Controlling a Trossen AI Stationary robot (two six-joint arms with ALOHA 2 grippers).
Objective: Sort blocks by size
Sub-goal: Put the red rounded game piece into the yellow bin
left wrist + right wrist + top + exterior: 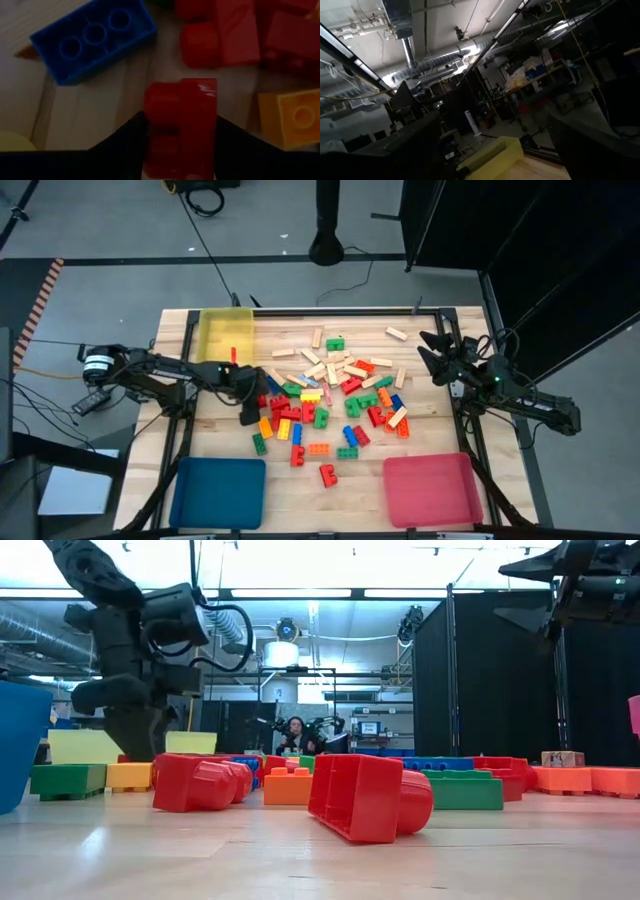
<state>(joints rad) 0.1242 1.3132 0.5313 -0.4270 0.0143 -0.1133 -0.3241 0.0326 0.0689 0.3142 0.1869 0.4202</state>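
Wooden table [420, 445]: left gripper [180, 131] seemingly pinching 1 red brick [181, 120]; right gripper [432, 352] spread, raised.

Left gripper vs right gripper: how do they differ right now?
The left gripper is down at the pile's left edge, fingers on either side of a red brick; the right gripper hangs raised at the table's right side, holding nothing. The left wrist view looks at blocks; the right wrist view looks into the room. Both are dark two-finger grippers.
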